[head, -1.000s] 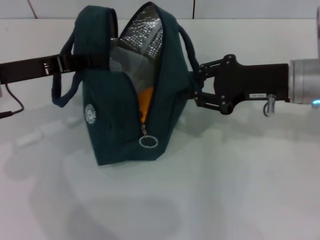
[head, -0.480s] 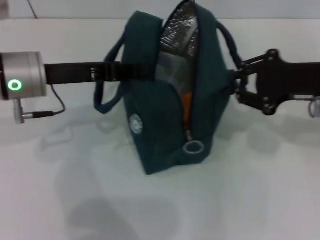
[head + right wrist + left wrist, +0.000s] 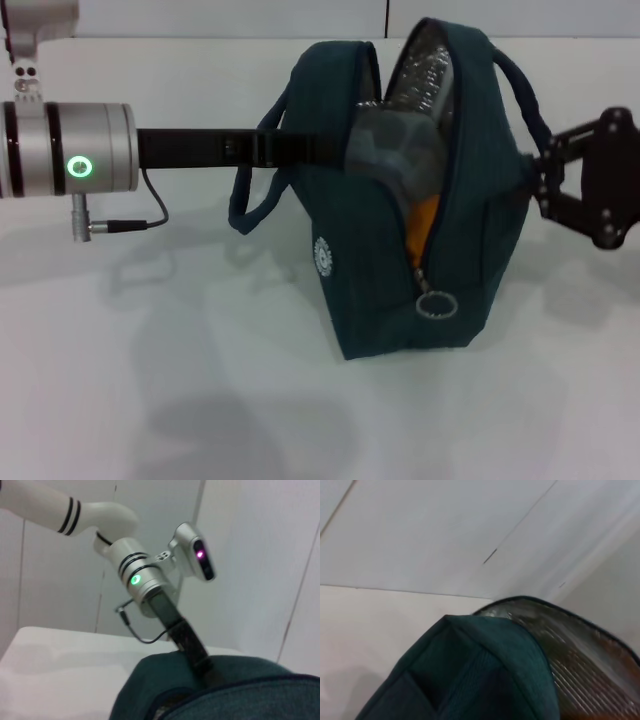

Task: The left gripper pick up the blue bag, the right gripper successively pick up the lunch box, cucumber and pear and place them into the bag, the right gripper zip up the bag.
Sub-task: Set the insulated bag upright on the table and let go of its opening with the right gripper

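The blue bag [image 3: 400, 230] stands on the surface [image 3: 200, 400], packed but unzipped — the left claw grips its side. The right claw [image 3: 535, 185], closing against its side, must reach the zip ring [image 3: 437, 304].

Blue bag [image 3: 240, 695]: dark teal fabric filling the near edge of the right wrist view; a rounded fold rises in front, with a piped seam running across the closer panel.
Left arm [image 3: 150, 587]: reaches in from far off, a white link with two black bands joined to a silver cylindrical wrist showing a round green light.
Wrist camera [image 3: 195, 555]: silver housing mounted beside that wrist, a pink light on its dark face.
Cable [image 3: 137, 632]: thin and black, looping from a plug below the wrist toward the black forearm.
Left gripper [image 3: 202, 667]: its black body slants down and meets the top of the bag; the fingers are hidden by fabric.
Table [image 3: 60, 655]: pale surface behind the bag.
Wall [image 3: 260, 545]: white panels with vertical seams.
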Controlling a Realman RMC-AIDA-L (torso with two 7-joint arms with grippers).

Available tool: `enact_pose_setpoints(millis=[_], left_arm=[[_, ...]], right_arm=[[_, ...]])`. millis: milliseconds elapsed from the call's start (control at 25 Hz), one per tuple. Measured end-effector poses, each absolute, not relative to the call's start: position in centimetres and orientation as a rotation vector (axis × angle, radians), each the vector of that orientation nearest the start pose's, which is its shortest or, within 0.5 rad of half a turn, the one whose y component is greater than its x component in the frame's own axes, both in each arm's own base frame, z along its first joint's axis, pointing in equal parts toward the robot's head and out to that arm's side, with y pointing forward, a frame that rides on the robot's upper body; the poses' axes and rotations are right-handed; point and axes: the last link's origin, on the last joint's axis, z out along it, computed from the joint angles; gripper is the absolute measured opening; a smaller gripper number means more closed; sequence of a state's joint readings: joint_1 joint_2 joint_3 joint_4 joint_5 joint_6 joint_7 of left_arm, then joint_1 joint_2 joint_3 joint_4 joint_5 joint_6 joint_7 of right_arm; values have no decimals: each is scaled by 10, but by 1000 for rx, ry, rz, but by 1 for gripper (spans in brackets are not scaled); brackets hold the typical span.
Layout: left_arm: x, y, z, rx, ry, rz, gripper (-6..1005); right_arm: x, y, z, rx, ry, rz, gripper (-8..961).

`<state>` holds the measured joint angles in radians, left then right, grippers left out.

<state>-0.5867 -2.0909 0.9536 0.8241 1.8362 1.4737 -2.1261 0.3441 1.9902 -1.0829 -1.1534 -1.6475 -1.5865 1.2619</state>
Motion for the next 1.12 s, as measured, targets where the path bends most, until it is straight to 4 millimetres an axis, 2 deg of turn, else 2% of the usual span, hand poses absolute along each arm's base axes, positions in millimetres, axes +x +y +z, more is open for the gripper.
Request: enact_pose_setpoints(millis=[200, 440, 800, 1120], left_arm=[[-204, 357, 2, -2627, -1293, -841, 39], [-213, 351, 4, -2616, -1278, -850, 39], [-224, 343, 2, -2598, -1314, -846, 39], [-229, 339, 2, -2585, -1333, -847, 39]], right_arm=[[207, 318, 50, -2772, -190, 585, 124], [203, 323, 46, -2782, -200, 583, 110], [211, 329, 42, -2760, -81, 605, 108], [215, 321, 40, -2783, -49, 628, 198]])
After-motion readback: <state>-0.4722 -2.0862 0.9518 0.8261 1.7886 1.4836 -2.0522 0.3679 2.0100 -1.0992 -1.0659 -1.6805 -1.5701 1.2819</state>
